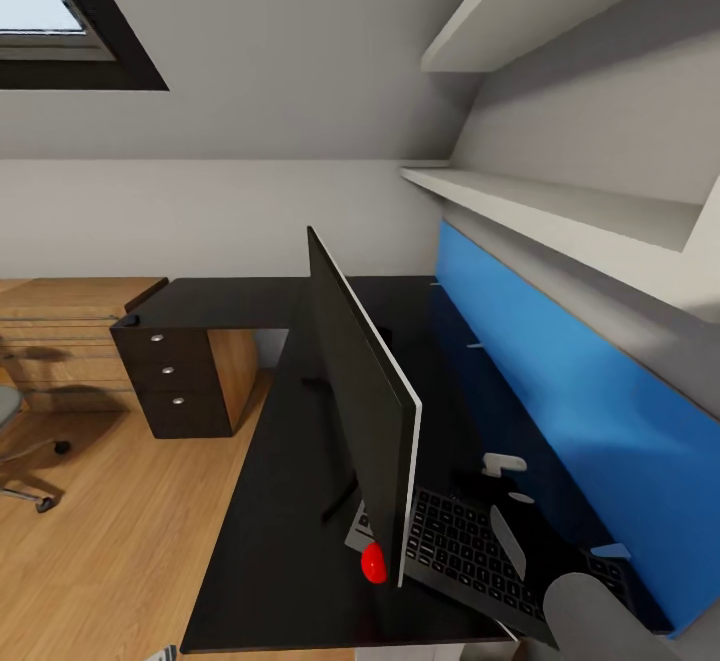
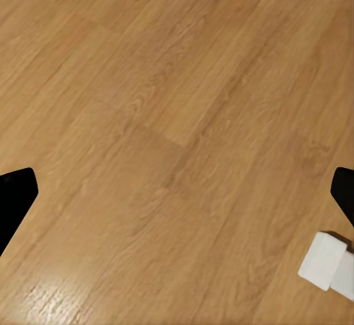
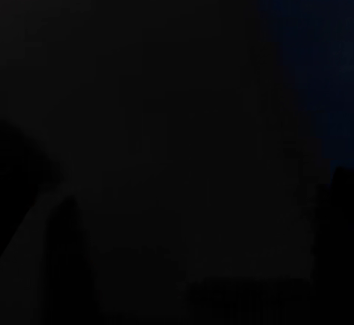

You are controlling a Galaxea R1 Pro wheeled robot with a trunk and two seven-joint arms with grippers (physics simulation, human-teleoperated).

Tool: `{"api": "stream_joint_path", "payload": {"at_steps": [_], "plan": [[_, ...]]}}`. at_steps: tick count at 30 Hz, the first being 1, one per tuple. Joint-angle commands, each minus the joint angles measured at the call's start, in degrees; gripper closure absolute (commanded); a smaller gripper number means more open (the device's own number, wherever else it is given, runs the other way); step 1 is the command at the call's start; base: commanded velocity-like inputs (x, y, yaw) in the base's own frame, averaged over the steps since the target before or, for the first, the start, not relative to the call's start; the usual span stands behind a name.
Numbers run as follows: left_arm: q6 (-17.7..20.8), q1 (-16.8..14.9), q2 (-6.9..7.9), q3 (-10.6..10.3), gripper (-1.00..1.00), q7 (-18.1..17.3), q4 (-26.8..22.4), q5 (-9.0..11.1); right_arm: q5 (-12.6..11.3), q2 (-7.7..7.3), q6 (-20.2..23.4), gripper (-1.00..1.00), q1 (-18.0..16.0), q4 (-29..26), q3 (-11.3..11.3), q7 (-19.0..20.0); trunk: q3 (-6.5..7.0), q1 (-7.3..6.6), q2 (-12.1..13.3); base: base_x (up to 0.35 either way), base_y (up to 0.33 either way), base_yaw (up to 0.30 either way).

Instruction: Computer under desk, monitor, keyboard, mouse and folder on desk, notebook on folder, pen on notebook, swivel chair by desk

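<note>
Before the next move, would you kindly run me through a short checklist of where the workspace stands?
1. Monitor on the desk: ok, standing upright, seen edge-on.
2. Keyboard on the desk beside the monitor: ok, lying between the monitor and the blue wall panel.
3. Swivel chair next to the desk: ok, standing on the wooden floor.
4. Left claw free: ok, open over bare floor.
5. Right claw state: cannot tell, its wrist view is too dark.

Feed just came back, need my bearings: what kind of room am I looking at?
Probably an attic bedroom's study corner: a black desk carrying a monitor and keyboard, wall shelves under a sloped ceiling, and wood flooring.
</note>
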Motion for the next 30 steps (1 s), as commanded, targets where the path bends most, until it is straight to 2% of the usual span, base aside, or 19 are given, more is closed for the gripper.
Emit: {"api": "stream_joint_path", "payload": {"at_steps": [1, 16, 30], "plan": [[-0.33, -0.03, 0.04, -0.14, -1.00, -0.08, 0.00, 0.60, -0.99, 0.02, 0.65, -1.00, 0.02, 0.45, -0.01, 0.22, -0.07, 0.01, -0.02, 0.000, 0.000, 0.000], [-0.33, -0.06, 0.11, -0.16, -1.00, -0.71, 0.00, 0.59, -0.83, 0.03, 2.83, -1.00, 0.02, 0.38, 0.12, 0.56, -0.07, 0.01, -0.02, 0.000, 0.001, 0.000], [-0.33, -0.04, 0.09, -1.05, -1.00, -0.76, 0.01, 0.59, -0.62, 0.10, 2.90, -1.00, 0.02, 0.43, 1.15, 0.67, -0.07, 0.01, -0.02, -0.075, 0.106, 0.000]]}}
